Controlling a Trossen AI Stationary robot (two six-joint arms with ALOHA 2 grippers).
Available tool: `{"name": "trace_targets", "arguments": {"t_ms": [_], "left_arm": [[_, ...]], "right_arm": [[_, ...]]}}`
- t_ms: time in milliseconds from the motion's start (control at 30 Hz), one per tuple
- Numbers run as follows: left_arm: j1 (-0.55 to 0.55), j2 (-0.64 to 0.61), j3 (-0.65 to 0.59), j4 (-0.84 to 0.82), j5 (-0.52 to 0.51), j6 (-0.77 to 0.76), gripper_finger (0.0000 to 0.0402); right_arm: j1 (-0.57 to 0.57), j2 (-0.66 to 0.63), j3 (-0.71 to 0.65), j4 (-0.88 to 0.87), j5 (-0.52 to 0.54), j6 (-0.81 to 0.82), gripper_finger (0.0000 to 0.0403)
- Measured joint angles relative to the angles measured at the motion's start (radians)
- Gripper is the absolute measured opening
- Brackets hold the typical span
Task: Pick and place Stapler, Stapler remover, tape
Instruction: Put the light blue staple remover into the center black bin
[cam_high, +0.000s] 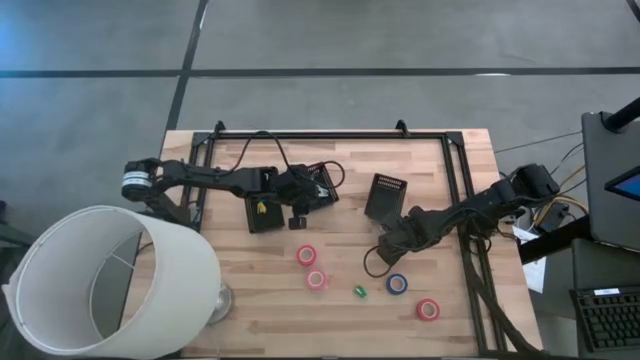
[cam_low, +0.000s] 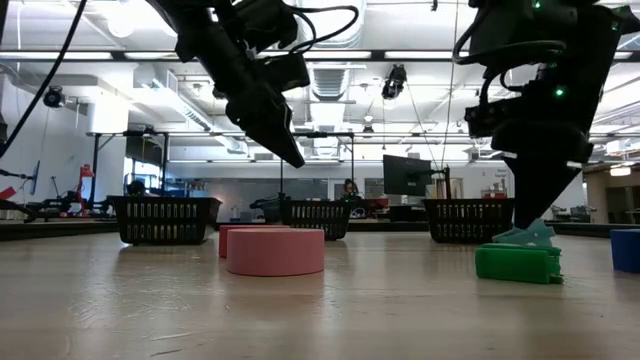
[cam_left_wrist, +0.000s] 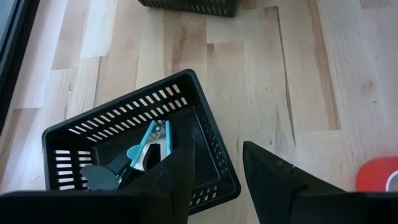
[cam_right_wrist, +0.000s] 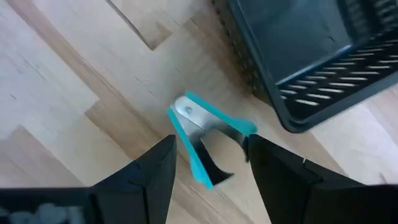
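My right gripper (cam_right_wrist: 211, 168) is open and low over the table, with a teal staple remover (cam_right_wrist: 208, 140) lying flat between its fingers; it is near the right mesh bin (cam_high: 387, 197). My left gripper (cam_left_wrist: 217, 177) is open and hangs above the rim of a black bin (cam_left_wrist: 205, 130). That bin holds another teal staple remover (cam_left_wrist: 152, 143) and a dark object (cam_left_wrist: 99, 175). Two pink tape rolls (cam_high: 306, 255) (cam_high: 316, 279), a blue roll (cam_high: 397, 284) and a red roll (cam_high: 428, 309) lie flat on the wood. A small green object (cam_high: 359, 292) lies between them. My right gripper comes from above with one finger (cam_right_wrist: 283, 171) on each side of the teal staple remover's open jaw end (cam_right_wrist: 245, 127). The remover lies flat on the table. Whether the fingers touch it I cannot tell.
A third black bin (cam_high: 318, 183) stands to the left of the left gripper. A large white lampshade (cam_high: 110, 280) covers the table's near left corner. A black frame (cam_high: 330, 133) runs along the far edge and both sides. Bare wood lies along the near edge between the lampshade and the red roll.
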Motion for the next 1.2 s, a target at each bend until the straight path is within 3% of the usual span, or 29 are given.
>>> {"name": "trace_targets", "arguments": {"t_ms": [467,767,1200], "left_arm": [[0.0,0.0,0.0,0.0,0.0,0.0,0.0138],[0.0,0.0,0.0,0.0,0.0,0.0,0.0138],[0.0,0.0,-0.002,0.0,0.0,0.0,0.0138]], "right_arm": [[0.0,0.0,-0.086,0.105,-0.043,0.03,0.0179],[0.0,-0.003,-0.113,0.145,-0.06,0.026,0.0119],[0.0,0.0,-0.04,0.136,-0.127,-0.007,0.0026]]}}
